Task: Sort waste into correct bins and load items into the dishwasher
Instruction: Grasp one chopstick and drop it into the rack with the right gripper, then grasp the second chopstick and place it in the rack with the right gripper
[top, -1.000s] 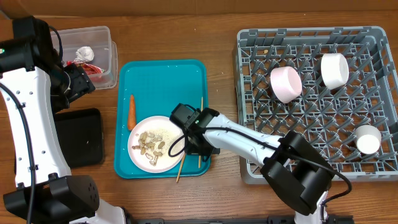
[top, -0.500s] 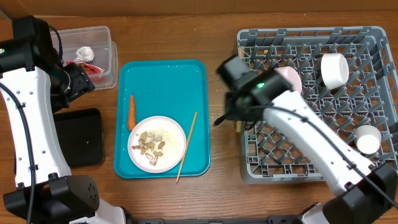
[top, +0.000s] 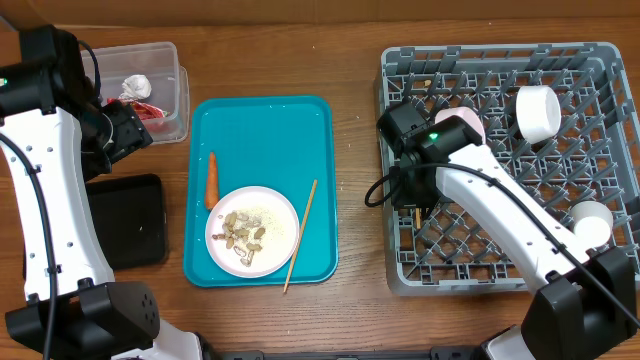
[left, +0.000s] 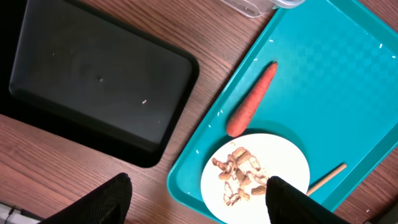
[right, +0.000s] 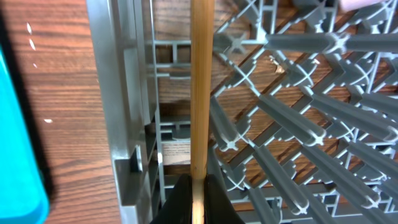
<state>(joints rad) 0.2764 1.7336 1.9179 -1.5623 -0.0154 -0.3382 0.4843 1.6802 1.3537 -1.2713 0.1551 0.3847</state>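
Observation:
My right gripper is shut on one wooden chopstick and holds it over the left part of the grey dish rack, just inside its left wall. The second chopstick lies on the teal tray beside a white plate of peanut shells. An orange carrot lies on the tray too. My left gripper is open and empty above the tray's edge, near the black tray. The clear tub holds the paper ball and red wrapper.
In the rack stand a pink bowl, a white bowl and a small white cup. The rack's upright pegs crowd the space to the right of the held chopstick. Bare wood table lies between tray and rack.
My right arm took one chopstick from the teal tray and carried it right, now lowering over the rack's left part. One chopstick stays on the tray. The left arm has not moved.

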